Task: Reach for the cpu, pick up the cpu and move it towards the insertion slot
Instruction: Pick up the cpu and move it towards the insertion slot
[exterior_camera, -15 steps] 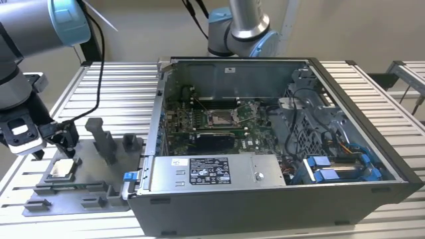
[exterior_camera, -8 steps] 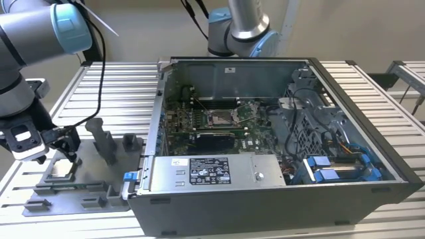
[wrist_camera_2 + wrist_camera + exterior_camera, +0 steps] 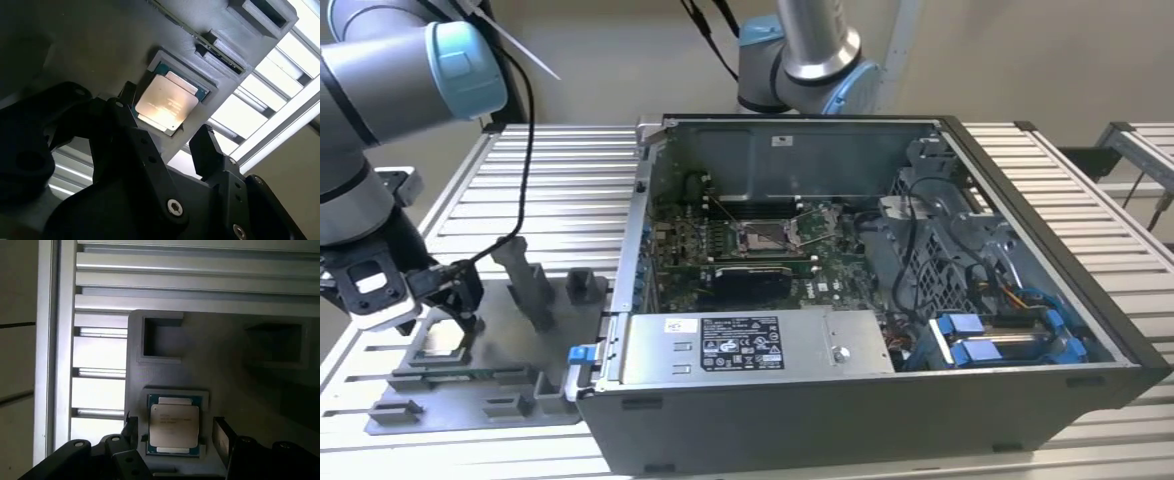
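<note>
The hand (image 3: 176,432) was seen with its fingers (image 3: 221,437) apart, one on each side of the cpu (image 3: 174,426), and nothing was gripped between them. In both wrist views the cpu was found lying flat, silvery face up, in a square pocket of the grey fixture plate (image 3: 225,365). It was framed by the pocket's raised rim. Whether the fingertips had reached the level of the chip could not be told.

The step in hand was judged to be the reach and the closing on the chip. It would be done well if the hand were kept centred over the pocket and square to the chip's edges. The fingers would best be brought down inside the rim, not onto it, and closed gently on two opposite edges. A tilted or off-centre grip was judged likely to jam the thin chip against the pocket wall.

In the exterior view the plate was seen at the counter's (image 3: 547,170) near corner, on the exterior view's left. The open computer case (image 3: 854,400) stood just beside it. The insertion slot (image 3: 762,236) was seen deep inside the case, on the green board and well apart from the hand.
</note>
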`<state>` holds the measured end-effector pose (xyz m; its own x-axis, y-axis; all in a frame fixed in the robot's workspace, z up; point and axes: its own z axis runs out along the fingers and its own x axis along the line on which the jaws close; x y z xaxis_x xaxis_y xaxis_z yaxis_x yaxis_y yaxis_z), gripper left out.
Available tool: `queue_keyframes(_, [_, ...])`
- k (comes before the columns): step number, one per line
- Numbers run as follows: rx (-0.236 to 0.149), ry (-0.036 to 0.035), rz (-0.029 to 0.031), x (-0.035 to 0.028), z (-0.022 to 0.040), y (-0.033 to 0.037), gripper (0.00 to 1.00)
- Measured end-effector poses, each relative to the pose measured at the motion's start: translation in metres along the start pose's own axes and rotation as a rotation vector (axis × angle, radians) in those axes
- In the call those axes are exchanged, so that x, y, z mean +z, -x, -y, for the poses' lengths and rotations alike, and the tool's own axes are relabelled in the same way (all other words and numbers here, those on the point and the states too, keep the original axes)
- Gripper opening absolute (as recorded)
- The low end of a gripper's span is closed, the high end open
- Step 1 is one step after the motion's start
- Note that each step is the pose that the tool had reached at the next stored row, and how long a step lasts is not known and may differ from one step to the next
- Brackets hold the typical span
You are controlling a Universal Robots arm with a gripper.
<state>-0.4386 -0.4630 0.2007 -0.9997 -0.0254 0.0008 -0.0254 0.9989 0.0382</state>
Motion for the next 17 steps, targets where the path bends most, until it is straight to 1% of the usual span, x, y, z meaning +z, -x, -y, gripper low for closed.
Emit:
queue_keyframes(9, [0.0, 0.0001, 0.0001, 0.0101, 0.0026, -0.0006, 1.0])
queue_keyframes(12, [0.0, 0.0001, 0.0001, 0.0122, 0.0029, -0.0006, 1.0])
queue_keyframes(17, [0.0, 0.0, -0.0001, 0.0142, 0.0029, -0.0006, 1.0])
